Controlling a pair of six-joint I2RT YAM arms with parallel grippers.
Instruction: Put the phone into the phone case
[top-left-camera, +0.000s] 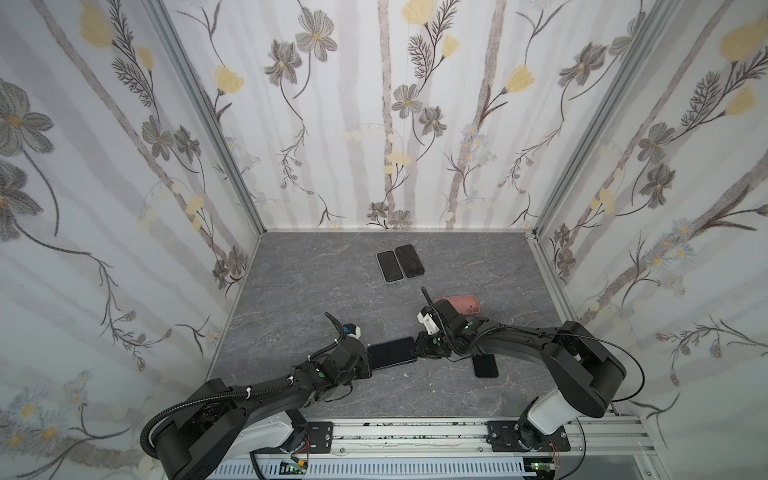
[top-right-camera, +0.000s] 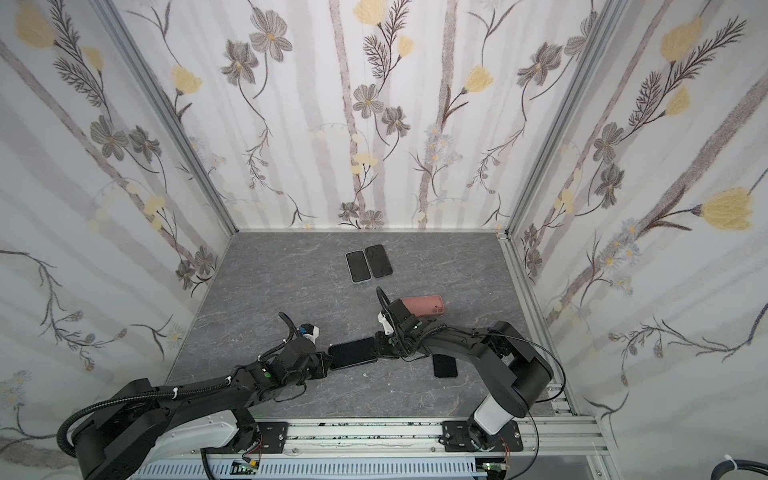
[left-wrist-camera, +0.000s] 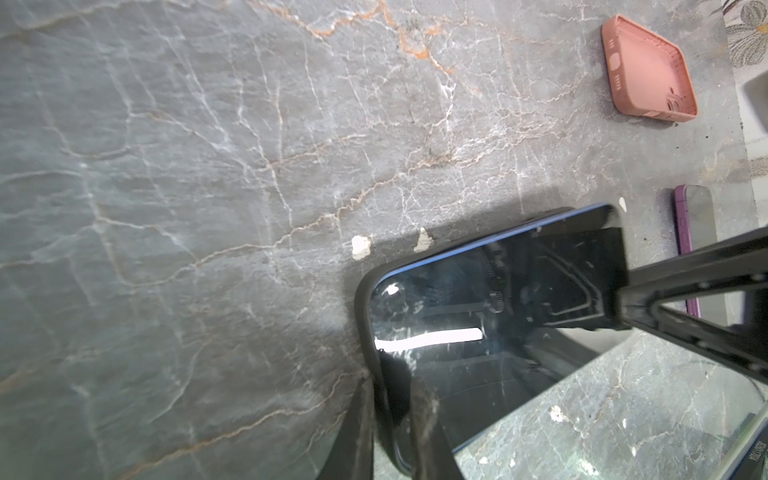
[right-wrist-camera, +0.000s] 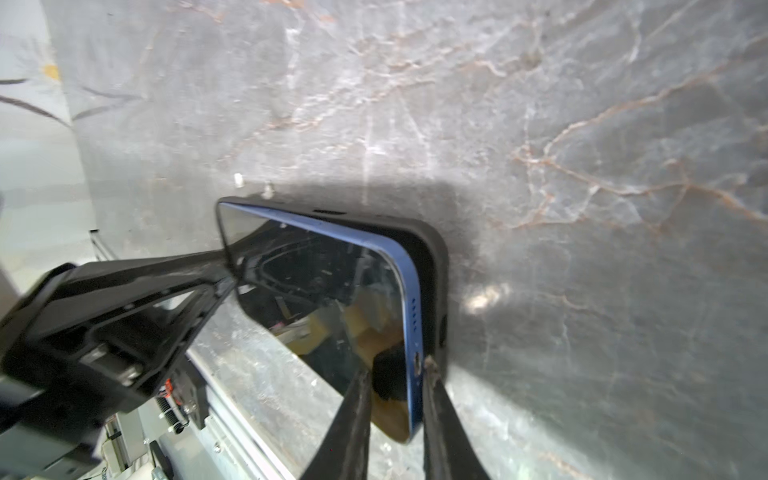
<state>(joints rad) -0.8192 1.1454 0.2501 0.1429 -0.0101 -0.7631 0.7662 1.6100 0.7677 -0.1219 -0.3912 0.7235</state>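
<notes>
Toward the front middle of the surface (top-left-camera: 291, 291), the phone (top-left-camera: 392, 351) sat partly in the black phone case (right-wrist-camera: 434, 257), bridging the two sets of jaws. The left jaws pinched one short end, phone and case together. The right jaws pinched the opposite end, where the blue edge stood proud. Farther back lay a pink case (top-left-camera: 463, 305).

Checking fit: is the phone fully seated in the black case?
No, the phone is tilted, its blue edge raised above the rim of the black case.
</notes>
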